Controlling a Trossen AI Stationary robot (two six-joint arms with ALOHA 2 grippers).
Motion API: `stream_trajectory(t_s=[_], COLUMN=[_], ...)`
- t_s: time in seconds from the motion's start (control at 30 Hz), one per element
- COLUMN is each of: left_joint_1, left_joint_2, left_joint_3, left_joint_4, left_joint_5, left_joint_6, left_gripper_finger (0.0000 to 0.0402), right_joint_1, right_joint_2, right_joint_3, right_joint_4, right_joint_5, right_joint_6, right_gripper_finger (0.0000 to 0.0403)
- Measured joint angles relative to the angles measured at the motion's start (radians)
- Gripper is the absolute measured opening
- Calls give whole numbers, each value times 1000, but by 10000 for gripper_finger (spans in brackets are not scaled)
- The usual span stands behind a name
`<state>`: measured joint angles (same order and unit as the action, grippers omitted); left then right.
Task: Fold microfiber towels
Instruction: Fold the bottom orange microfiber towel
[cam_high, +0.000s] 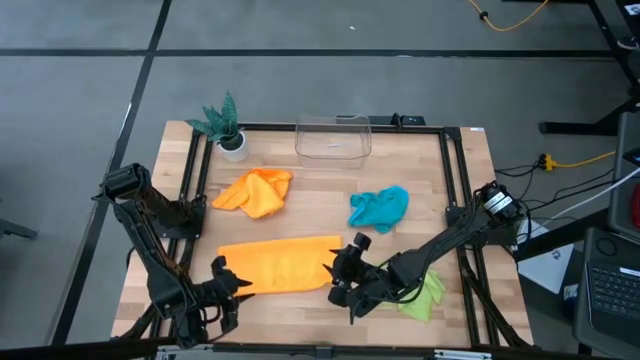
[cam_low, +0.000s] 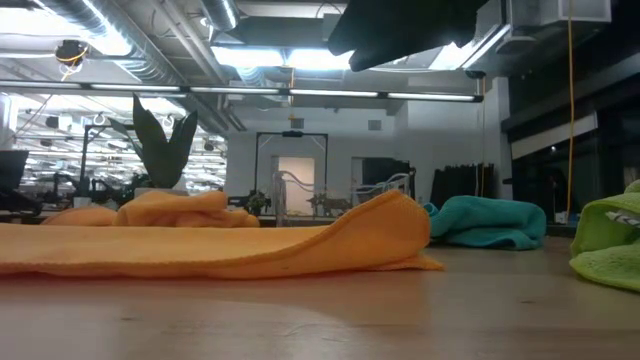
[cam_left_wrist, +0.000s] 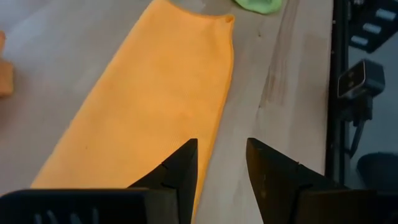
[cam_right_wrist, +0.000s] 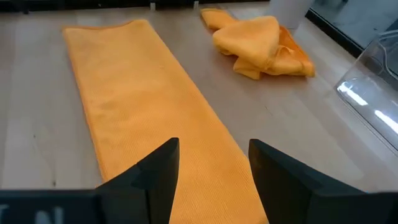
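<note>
High view, near edge: the left gripper sits at the left short end of the flat orange towel, the right gripper at its right short end; both point inward along the cloth.
Left gripper state: fingers parted with a clear gap, straddling the towel's long edge in its wrist view — nothing held.
Right gripper state: fingers likewise apart, poised over the cloth's end, empty.
Flat orange towel: laid out as a long strip across the near part of the table, already doubled by the look of it; the low view shows its right end humped up off the wood.
Lime green towel: bunched at the near right corner, partly under the right arm.
Teal towel: crumpled further back, right of centre.
Second orange towel: heaped further back on the left.
Far edge: a clear bin and a potted plant.
Handling: light, limp and grippy, not fragile — it will sag and drag, so I'd pinch a corner or short edge through both layers and lift before carrying it over.
</note>
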<state>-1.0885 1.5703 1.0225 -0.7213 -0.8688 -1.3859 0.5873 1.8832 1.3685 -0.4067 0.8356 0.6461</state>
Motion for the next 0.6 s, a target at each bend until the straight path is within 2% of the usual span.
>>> stream_trajectory(t_s=[0.1, 0.2, 0.33, 0.43, 0.6], left_joint_1=[9, 19, 40, 52, 57], left_joint_2=[0, 0, 0, 0, 1], left_joint_3=[0, 0, 0, 0, 0], left_joint_4=[2, 4, 1, -4, -26], left_joint_5=[-1, 11, 172, 266, 275], left_joint_6=[64, 38, 0, -2, -7], left_gripper_finger=[128, 128, 128, 128, 128], right_joint_1=[0, -4, -10, -12, -21], right_joint_2=[0, 0, 11, 30, 58], right_joint_3=[0, 0, 0, 0, 0], right_joint_4=[-1, -4, -22, -14, -12], right_joint_5=[-11, -93, -263, -295, -323], right_joint_6=[24, 74, 39, -9, -22], right_gripper_finger=[196, 196, 196, 196, 196])
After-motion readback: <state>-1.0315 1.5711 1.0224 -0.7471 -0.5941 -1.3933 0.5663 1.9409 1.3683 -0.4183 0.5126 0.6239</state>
